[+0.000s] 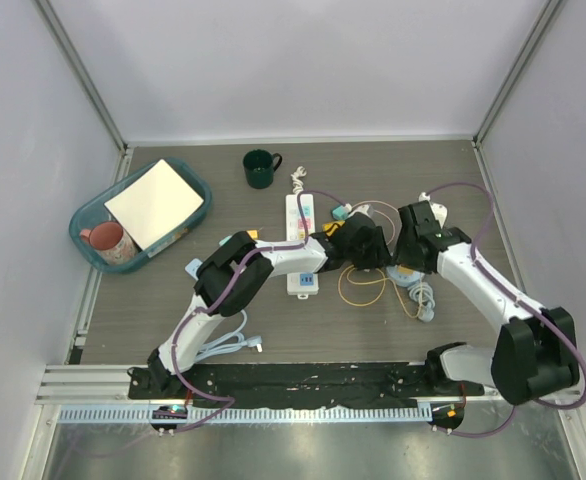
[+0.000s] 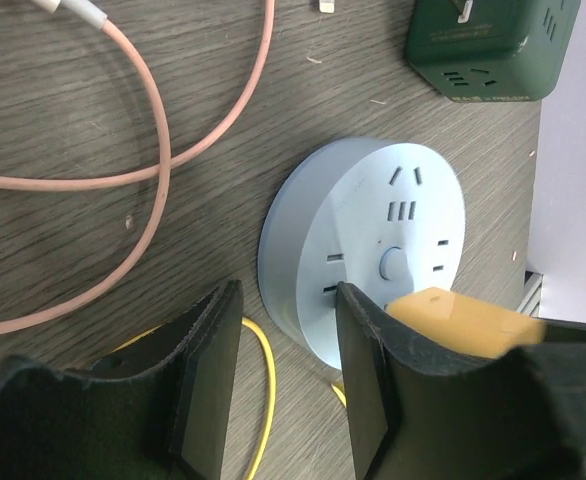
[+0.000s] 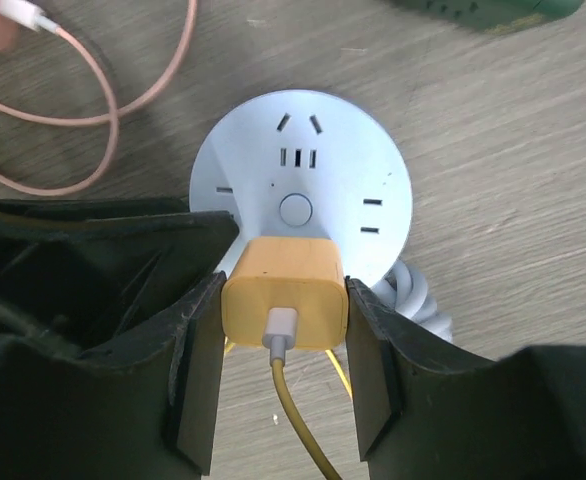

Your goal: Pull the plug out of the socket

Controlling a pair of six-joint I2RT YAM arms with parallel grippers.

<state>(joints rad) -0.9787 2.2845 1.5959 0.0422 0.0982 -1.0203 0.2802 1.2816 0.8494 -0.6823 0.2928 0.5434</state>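
A round pale-blue socket lies flat on the table. A yellow plug with a yellow cable sits at its near edge. My right gripper is shut on the plug, one finger on each side. My left gripper is open and holds nothing. Its right finger rests against the socket's rim, and its left finger stands on the table beside it. In the top view both grippers meet over the socket, which is mostly hidden there.
A pink cable loops left of the socket. A dark green cube adapter lies beyond it. A white power strip, a green mug and a teal tray with paper and a pink cup lie to the left.
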